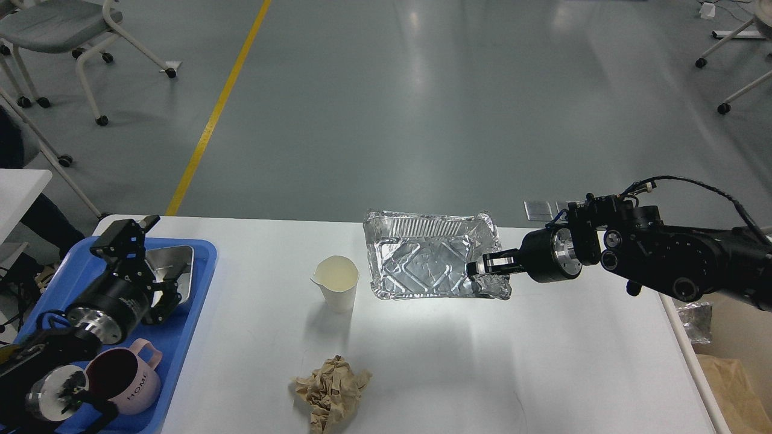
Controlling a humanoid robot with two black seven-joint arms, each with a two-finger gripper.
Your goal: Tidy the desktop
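A crumpled foil tray (422, 262) is held above the white desktop at the far middle. My right gripper (482, 267) comes in from the right and is shut on the foil tray's right rim, holding the whole tray up off the table. A white paper cup (336, 283) stands left of the foil tray. A ball of crumpled brown paper (332, 392) lies near the front edge. My left gripper (146, 265) hangs open over the blue tray (193, 313) at the left, just in front of a small metal dish (175, 259).
A pink mug (123, 380) marked HOME stands in the blue tray, close to my left arm. A brown bag in a beige bin (733, 386) sits beyond the table's right edge. Wheeled chairs (66, 30) stand on the floor behind.
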